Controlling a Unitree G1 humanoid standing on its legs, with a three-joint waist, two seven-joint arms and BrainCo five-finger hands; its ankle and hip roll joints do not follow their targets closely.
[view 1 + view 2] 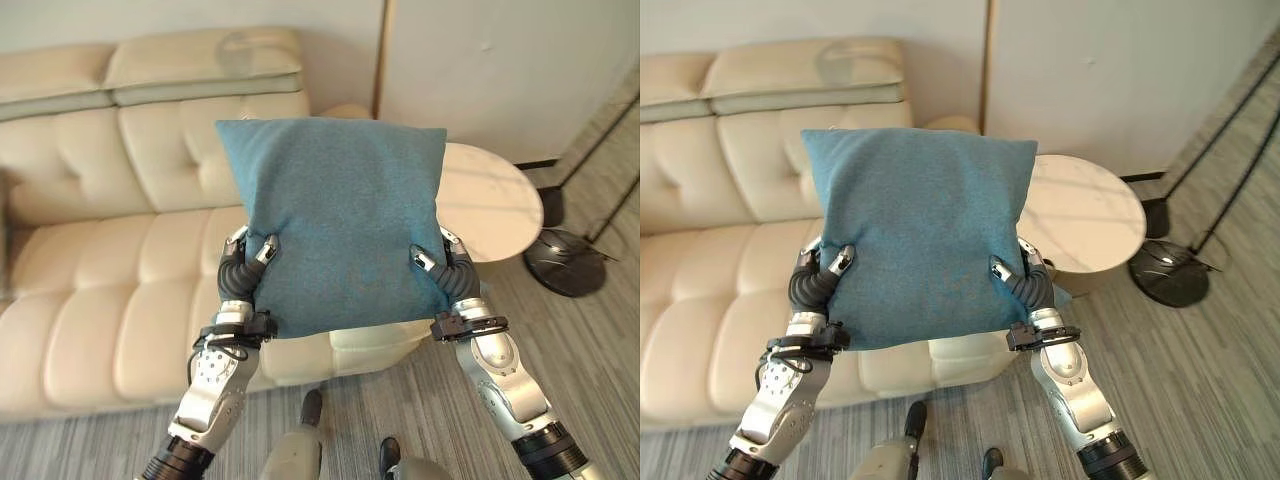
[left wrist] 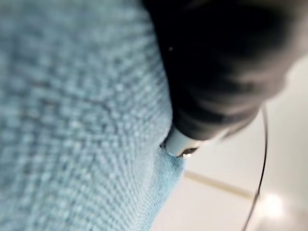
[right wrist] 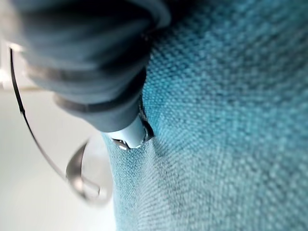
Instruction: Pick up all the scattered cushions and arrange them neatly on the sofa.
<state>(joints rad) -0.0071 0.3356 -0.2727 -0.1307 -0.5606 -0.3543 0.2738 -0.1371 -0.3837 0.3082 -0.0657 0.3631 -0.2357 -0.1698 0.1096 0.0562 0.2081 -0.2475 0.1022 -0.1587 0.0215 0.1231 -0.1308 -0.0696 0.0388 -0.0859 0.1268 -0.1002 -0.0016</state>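
A cream leather sofa (image 1: 90,250) with tufted back cushions fills the left and middle of the scene, standing on a grey striped floor (image 1: 590,340) against a pale wall. Just off its right end stands a round side table (image 1: 490,205) with a white marbled top, and beyond that, further right, the dark round base of a floor lamp (image 1: 565,262) rests on the floor with its thin black poles rising away. In front of the sofa's seat, held up in the air between both arms, is a square teal cushion (image 1: 335,220), its face turned toward the camera and its top edge roughly level. The left hand (image 1: 245,262) clamps the cushion's lower left edge, its thumb pressed onto the front of the fabric and the remaining fingers hidden behind it. The right hand (image 1: 445,265) grips the lower right edge the same way, thumb on the front face. In each wrist view the woven teal fabric lies right against the hand's dark ribbed cover.
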